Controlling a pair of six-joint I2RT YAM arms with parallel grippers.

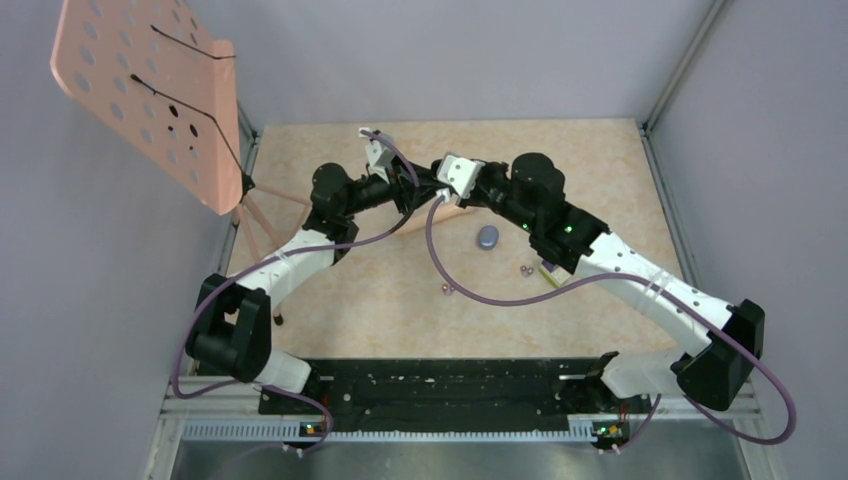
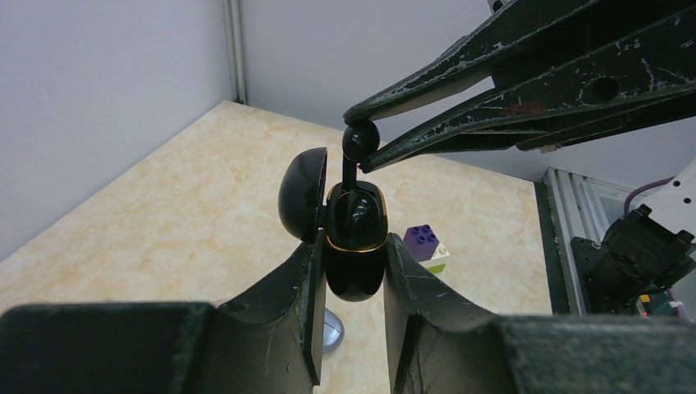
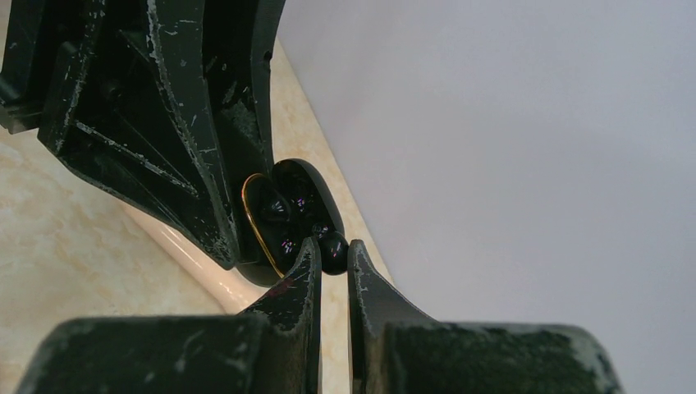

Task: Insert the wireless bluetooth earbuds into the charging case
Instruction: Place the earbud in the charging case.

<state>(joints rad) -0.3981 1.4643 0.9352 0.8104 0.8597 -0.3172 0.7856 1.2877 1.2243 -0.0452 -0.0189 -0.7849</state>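
Note:
My left gripper [image 2: 354, 250] is shut on the glossy black charging case [image 2: 354, 271] with a gold rim and holds it upright above the table, its lid [image 2: 300, 193] swung open to the left. My right gripper [image 3: 333, 246] is shut on a black earbud [image 2: 359, 139] directly over the case mouth. The earbud's stem [image 2: 350, 171] reaches down to the case opening. In the right wrist view the earbud [image 3: 335, 250] touches the case's inside [image 3: 283, 217]. Both grippers meet at the table's far middle [image 1: 432, 192]. Pinkish-purple earbuds [image 1: 447, 290] [image 1: 525, 270] lie on the table.
A grey-blue oval object [image 1: 487, 237] lies below the grippers. A purple-and-cream block [image 2: 425, 245] sits by the right arm. A pink perforated board [image 1: 150, 90] on a stand leans at the far left. Grey walls enclose the beige table [image 1: 380, 300].

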